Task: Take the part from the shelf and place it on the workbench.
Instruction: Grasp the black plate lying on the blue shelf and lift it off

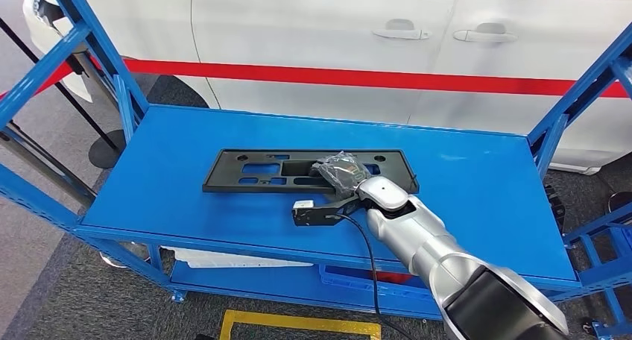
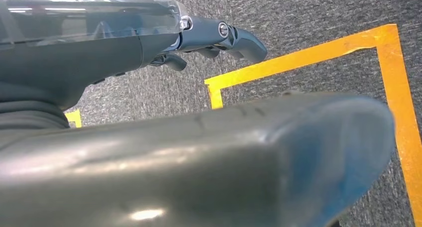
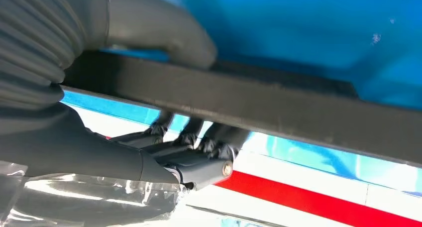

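Note:
The part (image 1: 253,168) is a long flat black plastic plate with cut-outs, lying on the top deck of the blue shelf (image 1: 484,183). My right hand (image 1: 339,172) reaches over its near long edge, right of the middle. In the right wrist view the grey thumb (image 3: 159,33) presses one face of the part's edge (image 3: 298,105) and the dark fingers (image 3: 199,147) wrap the other face, so the hand grips it. My left hand (image 2: 209,38) hangs over the floor with its fingers apart and holds nothing.
Blue slanted uprights (image 1: 97,49) (image 1: 581,86) flank the shelf deck. A white car with a red barrier tape in front of it stands close behind. A lower shelf level carries a white sheet (image 1: 238,259). Yellow floor tape (image 1: 298,323) (image 2: 308,57) marks the grey carpet.

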You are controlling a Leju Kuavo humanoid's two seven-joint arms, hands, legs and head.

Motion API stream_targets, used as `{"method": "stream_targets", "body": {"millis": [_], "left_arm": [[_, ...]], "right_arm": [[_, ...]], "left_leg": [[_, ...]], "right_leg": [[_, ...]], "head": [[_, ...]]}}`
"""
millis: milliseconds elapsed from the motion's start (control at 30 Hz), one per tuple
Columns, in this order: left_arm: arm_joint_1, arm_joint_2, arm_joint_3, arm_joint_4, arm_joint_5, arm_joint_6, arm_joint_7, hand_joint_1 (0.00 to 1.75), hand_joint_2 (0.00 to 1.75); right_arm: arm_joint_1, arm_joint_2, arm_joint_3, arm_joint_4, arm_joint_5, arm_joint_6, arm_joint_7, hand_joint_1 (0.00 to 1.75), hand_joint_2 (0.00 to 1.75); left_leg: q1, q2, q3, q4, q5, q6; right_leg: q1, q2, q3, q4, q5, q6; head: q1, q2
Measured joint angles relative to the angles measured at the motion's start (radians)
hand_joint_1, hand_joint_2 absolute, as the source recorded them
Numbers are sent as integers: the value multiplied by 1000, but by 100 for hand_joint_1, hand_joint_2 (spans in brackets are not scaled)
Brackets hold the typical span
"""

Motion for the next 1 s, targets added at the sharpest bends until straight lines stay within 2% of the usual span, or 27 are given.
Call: {"method": "stream_targets", "body": {"millis": [600, 733, 867, 1000], "left_arm": [[4, 0, 11, 0, 14, 4, -17, 0, 0], [3, 0, 11, 0, 12, 11, -30, 0, 0], [2, 1, 11, 0, 10, 25, -39, 0, 0], [1, 1, 11, 0, 11, 44, -54, 0, 0]], "right_arm": [[-26, -9, 21, -5, 16, -69, 18, 175, 175], [-54, -18, 20, -7, 58, -162, 58, 175, 175], [-138, -46, -1, -28, 73, -283, 83, 175, 175], [-222, -83, -51, -67, 68, -319, 84, 175, 175]], "left_leg": [[0, 0, 0, 0, 0, 0], [-1, 0, -2, 0, 0, 1], [-1, 0, -3, 0, 1, 1], [-1, -1, -4, 1, 1, 1]], "right_leg": [[0, 0, 0, 0, 0, 0], [-1, 0, -1, 0, 1, 1], [-1, 0, -4, 0, 1, 1], [-1, -1, -3, 0, 1, 1]], "head": [[0, 0], [0, 0], [0, 0], [0, 0]]}}
